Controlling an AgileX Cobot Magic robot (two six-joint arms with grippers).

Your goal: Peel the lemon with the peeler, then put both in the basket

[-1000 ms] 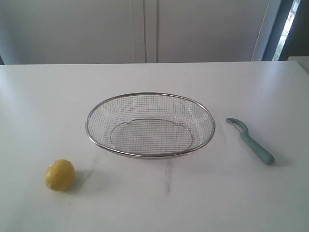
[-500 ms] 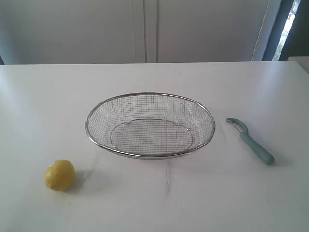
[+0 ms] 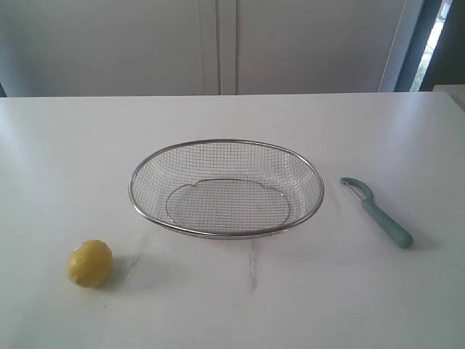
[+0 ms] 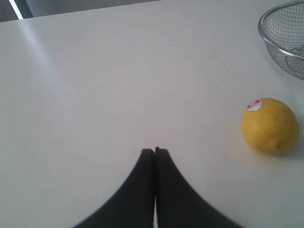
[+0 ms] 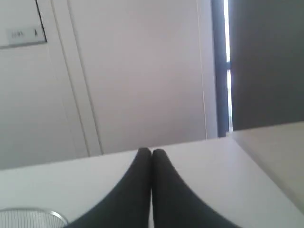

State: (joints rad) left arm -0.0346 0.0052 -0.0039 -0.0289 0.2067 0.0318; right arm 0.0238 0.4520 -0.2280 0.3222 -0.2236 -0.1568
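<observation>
A small yellow lemon (image 3: 90, 263) lies on the white table at the front left, apart from the wire-mesh basket (image 3: 149, 163) in the middle. The teal-handled peeler (image 3: 378, 212) lies flat to the basket's right, its curved head pointing away. No arm shows in the exterior view. In the left wrist view my left gripper (image 4: 155, 150) is shut on nothing, above bare table, with the lemon (image 4: 270, 125) and its red sticker off to one side and the basket's rim (image 4: 264, 38) beyond. My right gripper (image 5: 151, 151) is shut and empty, and the peeler is out of its view.
The table's far edge meets a pale wall with cupboard doors (image 3: 218, 43). A dark window strip (image 3: 443, 36) stands at the back right. The right wrist view catches a bit of the basket's rim (image 5: 57, 214) and the table's right edge (image 5: 266, 166).
</observation>
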